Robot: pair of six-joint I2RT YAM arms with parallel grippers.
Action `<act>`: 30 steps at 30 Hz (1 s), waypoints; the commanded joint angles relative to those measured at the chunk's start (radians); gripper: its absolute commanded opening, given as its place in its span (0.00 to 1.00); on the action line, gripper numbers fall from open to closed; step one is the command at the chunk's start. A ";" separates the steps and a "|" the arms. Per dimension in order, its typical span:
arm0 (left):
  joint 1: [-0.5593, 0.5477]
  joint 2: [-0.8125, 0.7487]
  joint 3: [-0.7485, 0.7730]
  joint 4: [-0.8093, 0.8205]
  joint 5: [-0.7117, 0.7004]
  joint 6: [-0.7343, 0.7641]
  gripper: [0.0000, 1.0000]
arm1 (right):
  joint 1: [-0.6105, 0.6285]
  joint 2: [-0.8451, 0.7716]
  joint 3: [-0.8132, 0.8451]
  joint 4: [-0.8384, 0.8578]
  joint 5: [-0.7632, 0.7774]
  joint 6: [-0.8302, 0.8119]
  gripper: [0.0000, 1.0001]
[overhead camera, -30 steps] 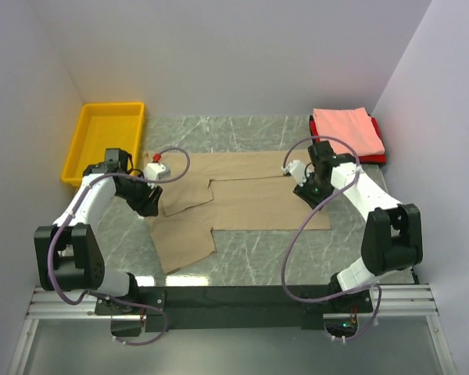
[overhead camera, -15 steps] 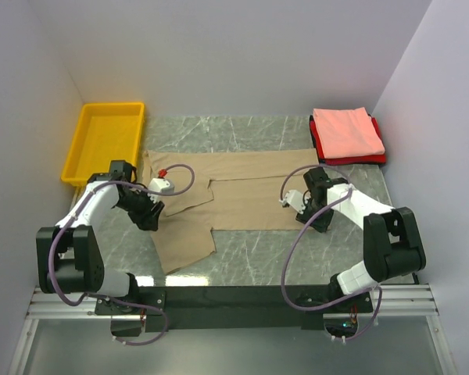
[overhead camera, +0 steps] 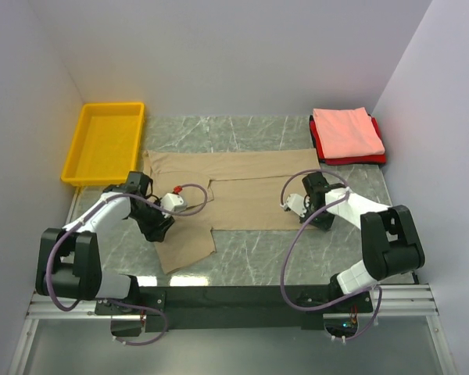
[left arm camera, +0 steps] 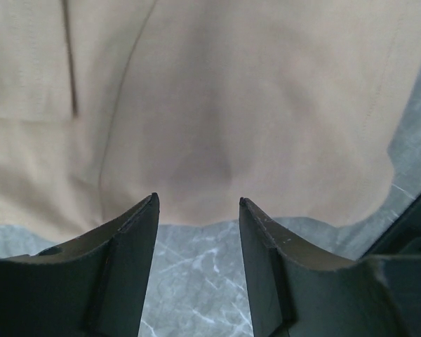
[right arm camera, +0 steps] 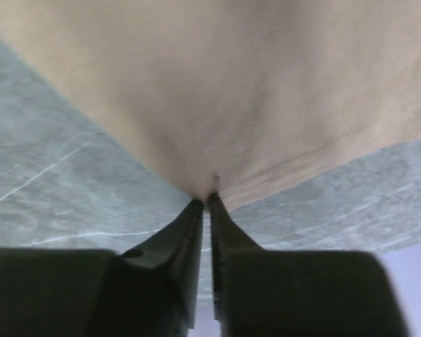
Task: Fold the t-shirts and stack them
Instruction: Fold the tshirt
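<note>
top view, from above and behind two white-and-black robot arms: a tan short-sleeved cloth t-shirt (overhead camera: 250, 191) lies spread flat across the middle of a grey-green marble tabletop (overhead camera: 258, 254), with one sleeve reaching toward 7 o'clock. at 2 o'clock a folded salmon pink cloth t-shirt (overhead camera: 346, 131) sits on top of a folded red cloth t-shirt (overhead camera: 352, 159), of which only the edges show. at 10 o'clock is a yellow rectangular plastic bin (overhead camera: 70, 168), apart from the tan shirt. the left gripper (overhead camera: 162, 231) is low at the tan shirt's 8 o'clock side, and the right gripper (overhead camera: 320, 222) is low at its 4 o'clock corner. from this height neither finger gap can be made out.

the left wrist view shows it: two dark fingers (left arm camera: 130, 239) stand parted by a moderate gap, holding nothing. their tips are over the shirt's rounded lower edge, with bare marble between them. a seam runs through the cloth at 11 o'clock.

the right wrist view shows the right gripper's fingers (right arm camera: 186, 232) pressed together, pinching the tan cloth beside its stitched hem. the cloth puckers to a point at the tips, with marble at 9 and 3 o'clock.
</note>
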 commanded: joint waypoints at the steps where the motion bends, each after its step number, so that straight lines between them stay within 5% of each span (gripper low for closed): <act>1: -0.033 -0.037 -0.044 0.116 -0.059 -0.030 0.55 | 0.000 0.032 -0.015 0.095 0.023 -0.004 0.09; 2: -0.041 -0.040 -0.075 0.139 -0.091 -0.041 0.55 | -0.001 0.032 -0.016 0.096 0.026 -0.006 0.00; 8: -0.094 -0.036 -0.173 0.216 -0.159 -0.035 0.47 | -0.003 0.032 -0.002 0.084 0.026 -0.009 0.00; 15: -0.097 -0.119 -0.146 0.036 -0.080 -0.008 0.01 | -0.004 -0.031 0.016 0.023 0.006 -0.020 0.00; 30: -0.097 -0.301 -0.023 -0.307 0.020 0.060 0.01 | -0.009 -0.265 0.015 -0.152 -0.037 -0.041 0.00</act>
